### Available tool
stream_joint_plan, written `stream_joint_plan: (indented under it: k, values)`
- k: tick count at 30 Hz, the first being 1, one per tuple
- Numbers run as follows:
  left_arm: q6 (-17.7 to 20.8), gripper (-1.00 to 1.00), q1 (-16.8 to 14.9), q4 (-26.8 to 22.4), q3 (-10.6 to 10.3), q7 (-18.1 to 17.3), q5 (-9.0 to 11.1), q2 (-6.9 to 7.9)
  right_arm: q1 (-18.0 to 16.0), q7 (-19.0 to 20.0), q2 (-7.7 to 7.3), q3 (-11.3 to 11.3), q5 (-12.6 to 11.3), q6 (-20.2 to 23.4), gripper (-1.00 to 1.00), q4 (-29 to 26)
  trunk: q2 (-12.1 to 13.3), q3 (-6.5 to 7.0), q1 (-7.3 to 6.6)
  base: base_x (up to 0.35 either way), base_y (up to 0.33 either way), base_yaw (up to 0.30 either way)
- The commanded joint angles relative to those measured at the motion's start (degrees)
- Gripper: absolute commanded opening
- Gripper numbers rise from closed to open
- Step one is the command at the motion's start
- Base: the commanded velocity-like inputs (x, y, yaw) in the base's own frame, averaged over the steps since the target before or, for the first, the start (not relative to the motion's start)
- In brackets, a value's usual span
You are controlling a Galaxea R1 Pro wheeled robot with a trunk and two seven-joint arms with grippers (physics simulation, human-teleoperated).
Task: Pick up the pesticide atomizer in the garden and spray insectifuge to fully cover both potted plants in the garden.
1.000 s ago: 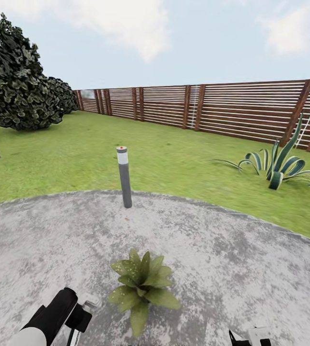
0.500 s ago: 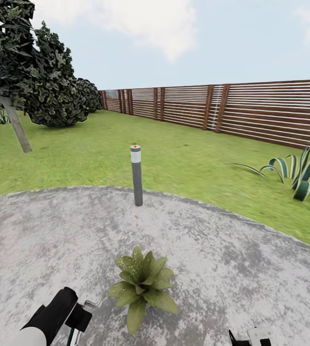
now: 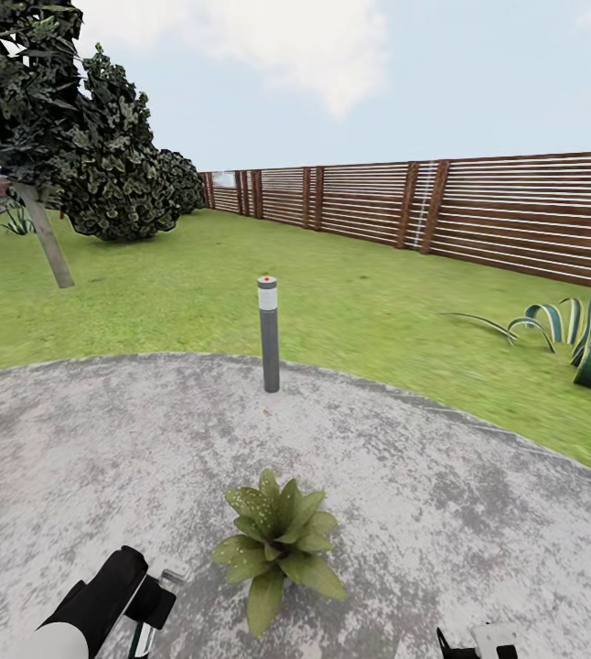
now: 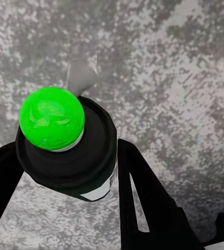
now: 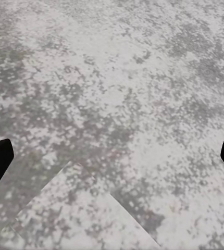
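One potted plant (image 3: 280, 540), a low rosette of broad green leaves that hide its pot, stands on the grey mottled patio (image 3: 442, 522) just ahead of me. My left gripper (image 3: 154, 606) is low at the left, a short way left of the plant. It is shut on the pesticide atomizer (image 4: 65, 151), whose black head with a bright green spot (image 4: 52, 117) sits between the two black fingers (image 4: 148, 208). My right gripper (image 5: 112, 156) is open above bare paving, and its edge shows in the head view (image 3: 478, 641).
A grey bollard light (image 3: 268, 334) stands at the patio's far edge. Lawn (image 3: 149, 302) lies beyond it, up to a brown slatted fence (image 3: 478, 215). A spiky striped-leaf plant (image 3: 588, 343) grows at the right, and dark trees (image 3: 76, 156) with a leaning trunk (image 3: 44, 240) at the left.
The head view has turned left, so the bollard, fence and striped plant sit further right in the picture and more tree shows. Both arms keep their place in the picture.
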Motion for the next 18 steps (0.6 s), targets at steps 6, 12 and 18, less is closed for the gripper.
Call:
stream_joint_plan:
  k: [6, 12, 18]
  values:
    - [0.1, -1.0, 0.0, -0.1, -0.1, -0.5, -0.6, -0.04, 0.0, 0.3, 0.04, -0.5, 0.1, -0.2, 1.0, 0.0, 0.0, -0.05, -0.01, -0.04, -0.097, 0.104]
    - [0.1, -1.0, 0.0, -0.1, 0.0, -0.5, -0.6, -0.01, 0.0, 0.3, 0.07, -0.5, 0.1, -0.2, 1.0, 0.1, 0.0, -0.05, -0.01, -0.1, -0.238, 0.268]
    - [0.1, -1.0, 0.0, -0.1, 0.1, -0.5, -0.6, 0.03, 0.0, 0.3, 0.08, -0.5, -0.1, -0.2, 1.0, 0.0, 0.0, -0.05, -0.01, -0.015, -0.269, 0.115]
